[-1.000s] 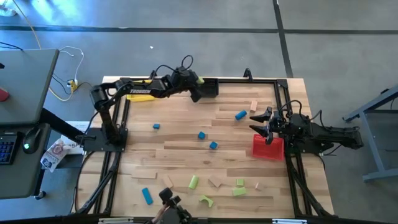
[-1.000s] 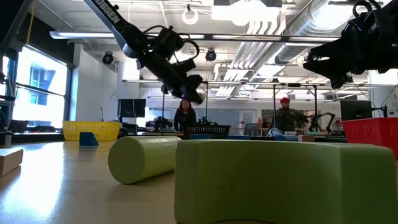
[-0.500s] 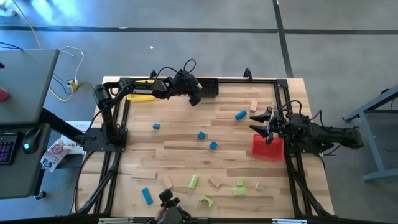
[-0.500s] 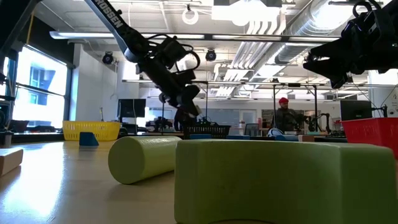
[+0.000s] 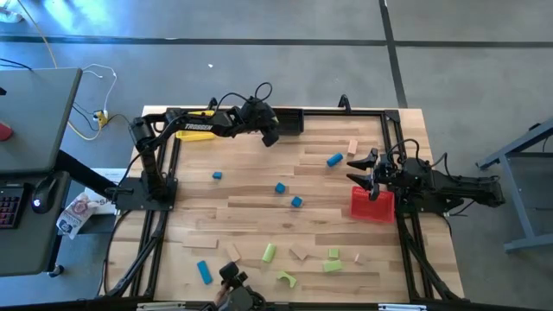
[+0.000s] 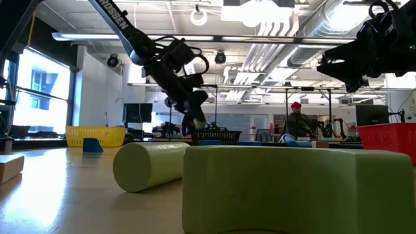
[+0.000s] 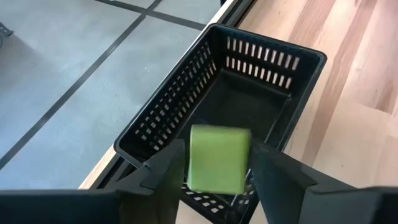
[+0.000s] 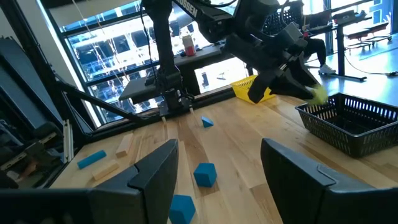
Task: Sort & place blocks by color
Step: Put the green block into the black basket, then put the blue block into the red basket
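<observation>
My left gripper point(image 5: 270, 135) hovers at the table's far edge over the black bin point(image 7: 231, 118) and is opening to let go of a light green cube point(image 7: 219, 158). In the low view the left gripper point(image 6: 195, 117) points down above the black bin point(image 6: 218, 136). My right gripper point(image 5: 366, 168) waits open above the red bin point(image 5: 372, 206), and nothing lies between its fingers point(image 8: 155, 168). Loose blocks lie on the table: blue ones point(image 5: 281, 187) near the middle, green ones point(image 5: 269, 252) and tan ones point(image 5: 299, 252) toward the near edge. My left gripper is letting go of the light green cube between its two fingers point(image 7: 168, 163), one beside each of two opposite side faces point(image 7: 194, 158). The fingers slant downward from the table's left. The cube is lifted clear, above the black bin's rim and open top.
A yellow bin point(image 5: 192, 132) sits at the far edge under the left arm. A blue block point(image 5: 334, 159) and a tan block point(image 5: 352, 147) lie near the right gripper. A green cylinder point(image 6: 153, 166) and a green block point(image 6: 292, 188) lie close to the low camera. People stand in the room behind.
My left gripper has tipped its fingers downward and lowered toward the black bin, and has opened to let go of the green cube.
</observation>
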